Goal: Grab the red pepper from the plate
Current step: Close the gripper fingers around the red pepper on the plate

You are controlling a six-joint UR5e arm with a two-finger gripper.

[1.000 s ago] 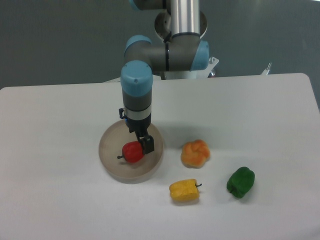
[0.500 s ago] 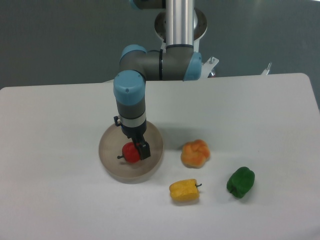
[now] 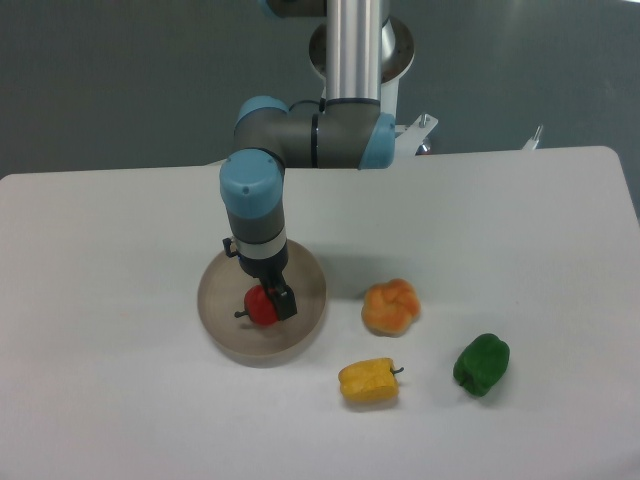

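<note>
The red pepper (image 3: 258, 308) lies on its side in the round beige-grey plate (image 3: 218, 322), with its dark stem pointing left. My gripper (image 3: 271, 301) points straight down over the plate and is low around the pepper. One dark finger (image 3: 284, 301) stands against the pepper's right side. The other finger is in view near the plate's back-left rim. The jaws look open around the pepper, which still rests on the plate.
An orange pepper (image 3: 391, 307) lies right of the plate. A yellow pepper (image 3: 369, 381) lies in front of it, and a green pepper (image 3: 481, 364) sits further right. The arm's base stands at the table's back edge.
The gripper has moved left and slightly down over the plate. Its finger, which was at the pepper's right edge, now overlaps the pepper. The pepper has not moved.
</note>
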